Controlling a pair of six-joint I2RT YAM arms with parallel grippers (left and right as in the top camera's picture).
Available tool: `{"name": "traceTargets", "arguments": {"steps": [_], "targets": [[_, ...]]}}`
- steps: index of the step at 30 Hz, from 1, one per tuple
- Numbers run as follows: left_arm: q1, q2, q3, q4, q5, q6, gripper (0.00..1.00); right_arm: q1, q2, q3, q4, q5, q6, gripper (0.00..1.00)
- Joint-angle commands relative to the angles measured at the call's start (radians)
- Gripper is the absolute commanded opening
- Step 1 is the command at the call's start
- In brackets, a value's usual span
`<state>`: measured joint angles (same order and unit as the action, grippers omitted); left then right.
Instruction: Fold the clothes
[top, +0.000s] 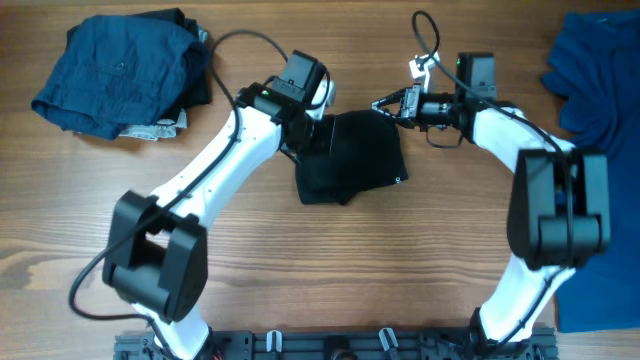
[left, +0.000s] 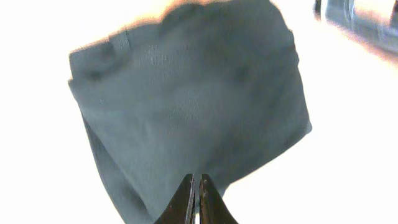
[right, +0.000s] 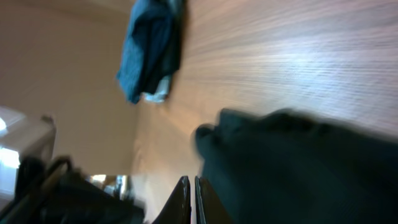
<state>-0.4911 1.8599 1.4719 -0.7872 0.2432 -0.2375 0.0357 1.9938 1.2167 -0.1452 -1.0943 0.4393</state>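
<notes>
While left fingers (left: 185, 202) and right fingers (right: 181, 202) sit pressed together, black shirt (top: 355, 155) folded small, rumpled.

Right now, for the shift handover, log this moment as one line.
black shirt: roughly folded, mid-table | left gripper: shut at its edge | right gripper: shut near its corner | blue clothes: heaped far left

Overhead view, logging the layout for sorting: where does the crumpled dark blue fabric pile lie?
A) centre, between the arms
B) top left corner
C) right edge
B: the crumpled dark blue fabric pile lies at top left; the black garment holds the centre.
</notes>
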Motion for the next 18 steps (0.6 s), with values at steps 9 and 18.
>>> {"name": "traceTargets", "arguments": {"steps": [9, 18], "targets": [[0.009, 0.191, 0.002, 0.212, -0.107, 0.02, 0.1, 0.006, -0.049, -0.019, -0.534, 0.293, -0.314, 0.04], [0.087, 0.301, 0.002, 0.363, -0.107, -0.111, 0.09, 0.006, -0.047, -0.111, -0.491, 0.427, -0.304, 0.05]]}}
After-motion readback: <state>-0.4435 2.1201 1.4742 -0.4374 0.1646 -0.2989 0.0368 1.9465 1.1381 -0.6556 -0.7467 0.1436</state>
